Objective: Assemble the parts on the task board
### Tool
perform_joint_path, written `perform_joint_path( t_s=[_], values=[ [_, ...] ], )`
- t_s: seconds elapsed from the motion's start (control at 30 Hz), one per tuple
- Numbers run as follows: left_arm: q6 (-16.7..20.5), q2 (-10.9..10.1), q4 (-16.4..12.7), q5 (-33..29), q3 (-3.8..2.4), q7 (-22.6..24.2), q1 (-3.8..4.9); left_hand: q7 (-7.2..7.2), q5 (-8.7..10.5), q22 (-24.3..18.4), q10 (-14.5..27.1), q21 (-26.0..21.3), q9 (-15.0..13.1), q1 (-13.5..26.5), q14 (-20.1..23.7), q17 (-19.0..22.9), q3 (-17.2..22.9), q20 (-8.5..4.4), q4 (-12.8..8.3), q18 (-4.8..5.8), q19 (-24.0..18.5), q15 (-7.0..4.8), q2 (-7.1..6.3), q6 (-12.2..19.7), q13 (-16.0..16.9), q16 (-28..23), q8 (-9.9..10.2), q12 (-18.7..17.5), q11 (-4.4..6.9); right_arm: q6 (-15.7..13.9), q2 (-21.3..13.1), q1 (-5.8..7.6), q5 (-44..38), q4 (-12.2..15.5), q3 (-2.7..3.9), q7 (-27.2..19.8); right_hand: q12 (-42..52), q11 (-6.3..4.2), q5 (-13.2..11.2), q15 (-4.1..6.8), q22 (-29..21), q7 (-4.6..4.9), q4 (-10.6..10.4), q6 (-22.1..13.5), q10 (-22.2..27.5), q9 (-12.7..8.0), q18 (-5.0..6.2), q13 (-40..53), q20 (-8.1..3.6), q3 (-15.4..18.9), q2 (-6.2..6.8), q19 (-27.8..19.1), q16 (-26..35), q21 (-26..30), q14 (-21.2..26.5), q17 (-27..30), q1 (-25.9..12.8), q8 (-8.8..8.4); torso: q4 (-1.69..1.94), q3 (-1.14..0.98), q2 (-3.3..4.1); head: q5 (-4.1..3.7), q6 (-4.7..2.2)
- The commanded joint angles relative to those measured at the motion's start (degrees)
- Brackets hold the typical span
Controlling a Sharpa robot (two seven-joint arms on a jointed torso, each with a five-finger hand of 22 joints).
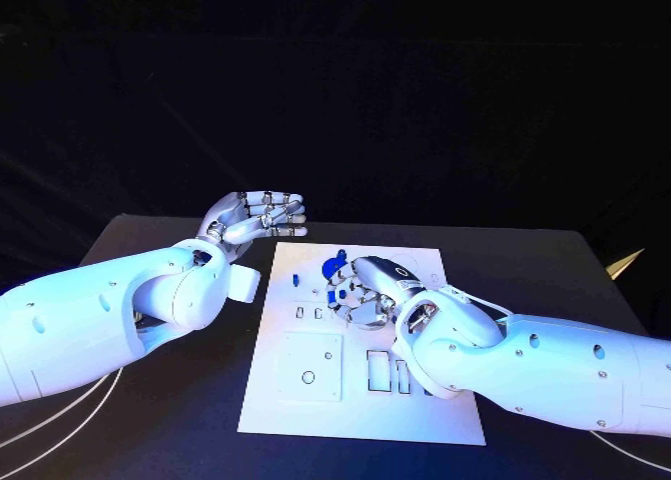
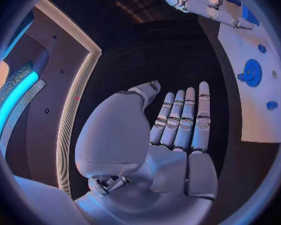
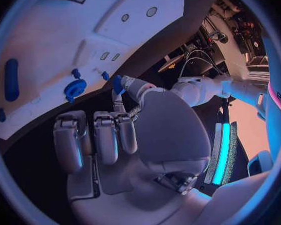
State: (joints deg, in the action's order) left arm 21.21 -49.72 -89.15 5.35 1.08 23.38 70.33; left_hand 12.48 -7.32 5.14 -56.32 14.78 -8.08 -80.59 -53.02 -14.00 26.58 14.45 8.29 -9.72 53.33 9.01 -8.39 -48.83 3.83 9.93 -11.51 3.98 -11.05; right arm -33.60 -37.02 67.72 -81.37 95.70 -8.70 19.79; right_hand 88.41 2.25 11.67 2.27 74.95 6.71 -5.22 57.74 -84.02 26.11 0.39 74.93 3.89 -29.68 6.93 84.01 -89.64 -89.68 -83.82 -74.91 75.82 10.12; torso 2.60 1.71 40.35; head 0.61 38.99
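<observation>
The right hand hovers over the board's middle, pinching a small blue part between thumb and a finger, the other fingers curled. A blue gear sits on the board just beyond it. The left hand hovers empty, fingers apart, above the desk beyond the board's far left corner.

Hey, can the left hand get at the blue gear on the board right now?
Probably yes. The left hand hovers empty beside the task board's far corner, but the right hand sits over the board next to the blue gear, so the fingers might collide.
</observation>
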Motion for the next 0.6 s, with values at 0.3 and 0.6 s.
perform_joint_path(
  t_s=[0.3, 0.6],
  values=[
    [-0.6, 0.3, 0.2, -0.1, 0.01, 0.4, 0.0, 1.4, 0.24, -0.1, 0.1, 0.3, 0.0, -0.2, 0.3, -0.1, -0.1, -0.1, -0.3, -0.66, 0.1, -0.05, -0.19, 0.4, 0.0, -0.1, 0.2, -0.3, -0.12, 3.2, 3.1, -1.53, -4.5, -2.6, -0.18, 5.5, -0.1, -0.11, 0.3, -0.38, 15.1, 0.09, -0.1, 0.3, -4.8, 1.8, -0.39, 13.8, 0.14, -0.3, 0.23, 6.0, -0.4, -0.3, -6.2, -15.1, -1.3, 1.05, 0.01, 0.16, -0.28, 0.49, 0.83],
    [-0.6, 0.2, 0.1, -0.1, 0.01, 0.4, 0.01, 1.4, 0.24, -0.1, 0.1, 0.3, 0.0, -0.2, 0.3, -0.1, -0.1, -0.1, -0.3, -0.66, 0.1, -0.05, -0.19, 0.4, 0.0, -0.1, 0.2, -0.3, -0.12, 4.3, 5.1, -2.2, -6.0, -4.9, -0.3, 6.4, -0.1, -0.09, 0.1, -0.39, 15.1, 0.1, -0.2, 0.3, -4.8, 1.9, -0.39, 13.8, 0.18, -0.2, 0.52, 6.0, -0.4, -0.3, -6.2, -15.1, -1.7, 1.09, 0.0, 0.11, -0.23, 0.63, 1.44]
  ],
)
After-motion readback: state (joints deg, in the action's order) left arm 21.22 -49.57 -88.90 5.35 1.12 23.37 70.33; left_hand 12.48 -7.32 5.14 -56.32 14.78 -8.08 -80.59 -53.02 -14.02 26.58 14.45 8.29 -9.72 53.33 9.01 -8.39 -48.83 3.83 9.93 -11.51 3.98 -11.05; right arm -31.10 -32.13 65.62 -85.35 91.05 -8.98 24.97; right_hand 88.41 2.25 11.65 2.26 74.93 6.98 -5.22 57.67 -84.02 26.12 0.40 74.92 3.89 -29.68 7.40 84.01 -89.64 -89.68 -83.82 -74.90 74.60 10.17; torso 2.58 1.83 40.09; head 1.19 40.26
